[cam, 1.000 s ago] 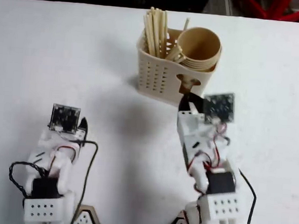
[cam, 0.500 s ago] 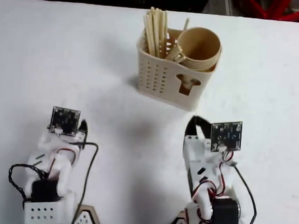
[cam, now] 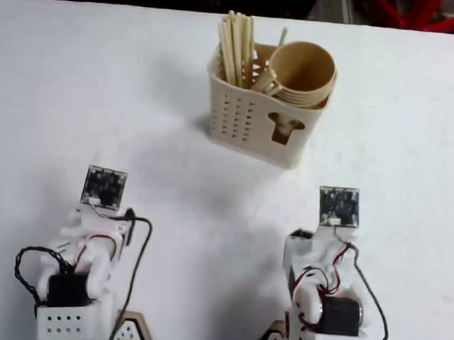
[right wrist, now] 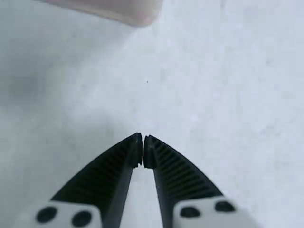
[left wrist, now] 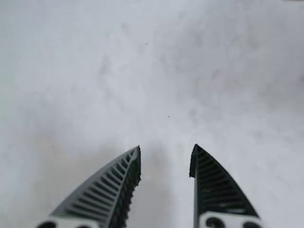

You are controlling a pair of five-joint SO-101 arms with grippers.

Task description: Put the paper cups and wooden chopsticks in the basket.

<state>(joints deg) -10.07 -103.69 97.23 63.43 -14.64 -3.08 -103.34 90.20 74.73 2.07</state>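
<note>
A cream basket (cam: 253, 125) with perforated walls stands upright toward the far middle of a white worktop (cam: 101, 77), already holding both of the task's items. A bundle of chopsticks (cam: 236, 39) stands on end in the basket's left side, the tips rising well above the rim. A nested stack of tan cups (cam: 302, 70) fills its right side, the open mouth of the top cup tipped slightly toward the arms. One more stick pokes up behind the cups.

The two arms sit folded low at the near edge of the worktop, well apart from the basket. The left arm (cam: 83, 246) is at the near left and the right arm (cam: 324, 291) at the near right, each with a small square circuit board facing up.

In the left wrist view the left gripper (left wrist: 166, 159) is open, its ribbed black jaws parted with nothing between them and bare worktop below. In the right wrist view the right gripper (right wrist: 142, 149) is closed and empty, the jaw tips all but touching above the white surface. A strip of the basket's base lies in that view beyond the tips, clear of them
</note>
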